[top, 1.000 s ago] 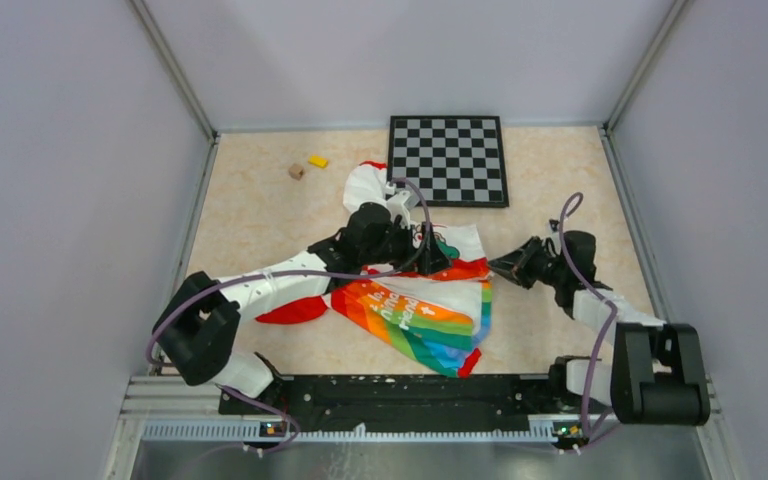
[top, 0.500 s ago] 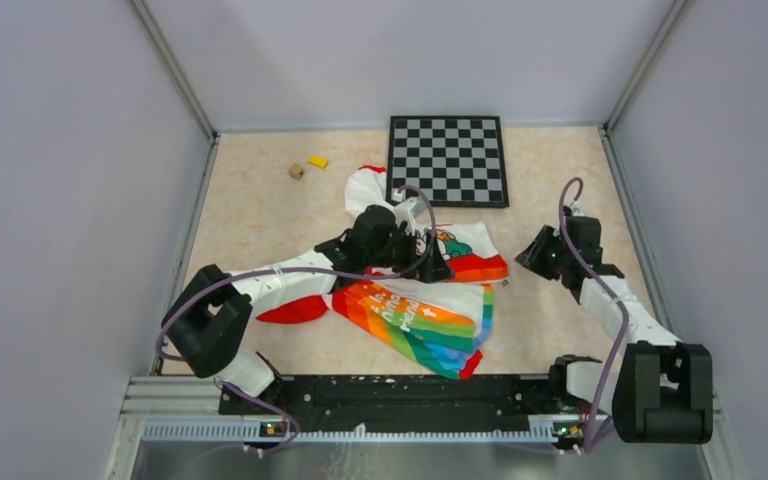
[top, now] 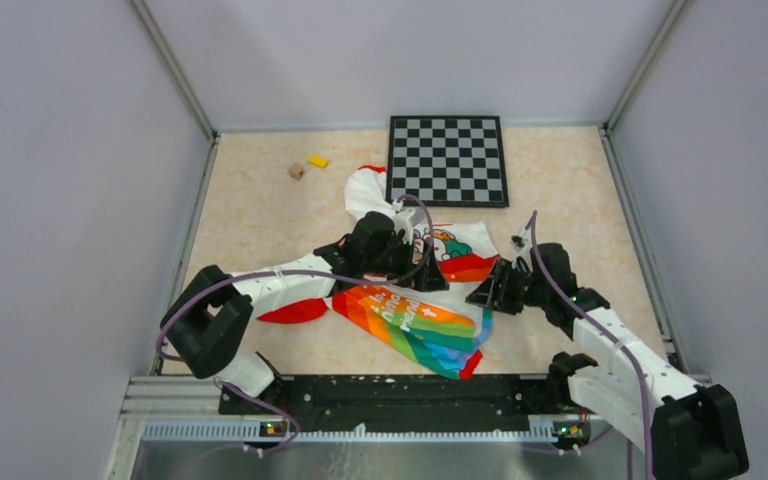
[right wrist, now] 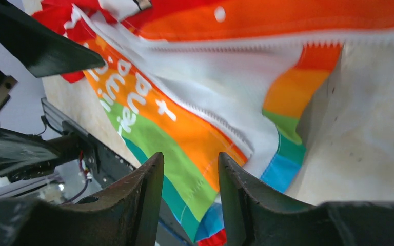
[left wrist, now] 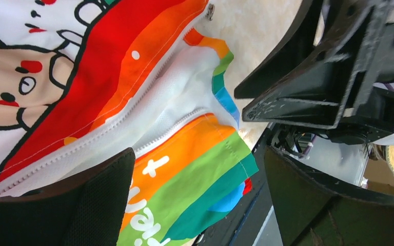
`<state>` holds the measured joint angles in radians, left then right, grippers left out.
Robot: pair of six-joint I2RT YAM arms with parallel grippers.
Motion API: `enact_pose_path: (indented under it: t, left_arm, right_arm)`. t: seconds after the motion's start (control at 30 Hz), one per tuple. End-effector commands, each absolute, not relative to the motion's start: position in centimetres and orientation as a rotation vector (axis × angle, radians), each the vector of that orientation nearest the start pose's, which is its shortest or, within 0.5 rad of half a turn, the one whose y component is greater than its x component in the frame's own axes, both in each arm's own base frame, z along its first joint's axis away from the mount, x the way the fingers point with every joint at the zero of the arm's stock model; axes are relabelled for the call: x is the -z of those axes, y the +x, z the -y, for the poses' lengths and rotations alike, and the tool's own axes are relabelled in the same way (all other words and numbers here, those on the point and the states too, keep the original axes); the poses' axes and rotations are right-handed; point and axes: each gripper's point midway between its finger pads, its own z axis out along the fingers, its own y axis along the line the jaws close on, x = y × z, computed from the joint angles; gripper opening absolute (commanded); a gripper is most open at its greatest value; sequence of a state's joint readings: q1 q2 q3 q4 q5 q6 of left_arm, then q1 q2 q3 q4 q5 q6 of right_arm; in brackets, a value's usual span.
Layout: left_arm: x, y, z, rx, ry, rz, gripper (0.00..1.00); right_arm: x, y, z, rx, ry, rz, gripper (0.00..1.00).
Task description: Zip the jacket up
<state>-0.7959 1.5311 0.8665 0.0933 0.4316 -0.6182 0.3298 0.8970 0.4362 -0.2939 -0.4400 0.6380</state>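
Note:
The jacket lies crumpled mid-table, white cartoon-print upper at the back, rainbow lettered panel in front, a red sleeve to the left. Its front is unzipped: the two zipper edges spread apart over white lining. A small metal pull shows at the hem. My left gripper hovers over the jacket's middle, open wide, with nothing in it. My right gripper is at the jacket's right hem, its jaws part open and nothing between them.
A black-and-grey checkerboard lies at the back, touching the jacket's far sleeve. A yellow block and a brown cube sit at back left. Grey walls enclose three sides; the black base rail runs along the front.
The right arm swung out to the right, then came back left and down to the jacket's right hem, its jaws opening from shut. The left gripper barely shifted over the jacket.

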Motion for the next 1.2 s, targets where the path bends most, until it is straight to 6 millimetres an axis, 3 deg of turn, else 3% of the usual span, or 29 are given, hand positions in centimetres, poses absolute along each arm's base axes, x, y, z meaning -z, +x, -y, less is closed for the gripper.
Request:
enact_pose_path:
  t: [0.0, 0.13, 0.37, 0.47, 0.53, 0.57, 0.63, 0.77, 0.87, 0.97, 1.17]
  left_arm:
    - [-14.2, 20.9, 36.0, 1.280, 0.528, -2.267, 0.96]
    - [-14.4, 20.4, 36.1, 1.296, 0.532, -2.273, 0.96]
    - [-14.4, 20.3, 36.2, 1.293, 0.525, -2.281, 0.96]
    - [-14.6, 20.2, 36.2, 1.292, 0.527, -2.274, 0.96]
    - [-14.8, 20.4, 36.1, 1.282, 0.525, -2.268, 0.96]
    - [-14.9, 20.4, 36.1, 1.280, 0.523, -2.267, 0.96]
    - [-15.4, 20.2, 36.2, 1.299, 0.531, -2.253, 0.96]
    - [-16.7, 20.5, 35.9, 1.364, 0.544, -2.185, 0.98]
    - [-18.4, 21.8, 34.9, 1.434, 0.572, -2.071, 0.98]
    - [-20.7, 22.5, 34.5, 1.528, 0.658, -1.921, 0.98]
    - [-22.9, 20.0, 35.1, 1.756, 0.914, -1.673, 0.99]
  right_arm:
    - [-7.8, 16.7, -18.6, -1.192, 0.259, -2.504, 0.43]
    - [-6.5, 15.1, -19.2, -1.298, 0.311, -2.534, 0.44]
    - [-6.8, 15.7, -20.3, -1.434, 0.347, -2.458, 0.43]
    - [-6.7, 16.8, -20.4, -1.416, 0.361, -2.429, 0.37]
    - [-6.9, 17.6, -20.6, -1.429, 0.358, -2.396, 0.23]
    - [-7.4, 17.9, -21.0, -1.458, 0.336, -2.374, 0.12]
    - [-8.4, 18.6, -21.4, -1.477, 0.237, -2.308, 0.00]
    - [-13.8, 19.7, -22.3, -1.434, -0.238, -1.987, 0.00]
    - [-17.6, 18.2, -23.1, -1.400, -0.541, -1.726, 0.00]
    - [-19.5, 16.7, -23.5, -1.429, -0.670, -1.584, 0.00]
    - [-21.7, 14.1, -23.6, -1.542, -0.772, -1.421, 0.00]
